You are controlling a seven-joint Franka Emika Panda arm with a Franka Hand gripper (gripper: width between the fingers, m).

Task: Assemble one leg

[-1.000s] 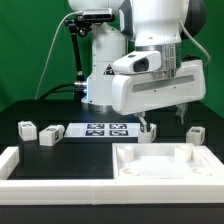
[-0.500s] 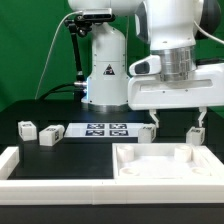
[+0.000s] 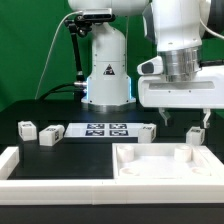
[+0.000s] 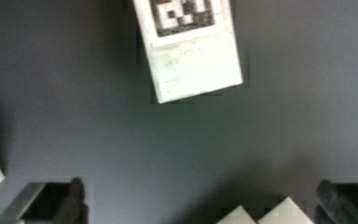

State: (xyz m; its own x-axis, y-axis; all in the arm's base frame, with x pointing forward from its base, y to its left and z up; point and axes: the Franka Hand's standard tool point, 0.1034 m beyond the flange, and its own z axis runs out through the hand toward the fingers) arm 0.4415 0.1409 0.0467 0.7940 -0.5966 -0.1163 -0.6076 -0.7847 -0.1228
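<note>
Sideways travel has carried the gripper [image 3: 184, 116] toward the exterior view's right since a second ago, off the leg [image 3: 148, 130] it then hung over. That leg rests on the black table [image 3: 80, 150], just beside the marker board [image 3: 100, 129] at the board's three o'clock, and nothing touches it. The pincer is released: in the wrist view its fingers [image 4: 51, 201] stand wide apart with part of another leg between them, and the leg shows beyond them with a tag at one end. From the leg, another leg [image 3: 195, 133] stands near at three o'clock, below the gripper. The white tabletop [image 3: 160, 178] sits at five o'clock. A third leg [image 3: 47, 137] and a fourth leg [image 3: 27, 127] stand close together at nine o'clock, past the board.
</note>
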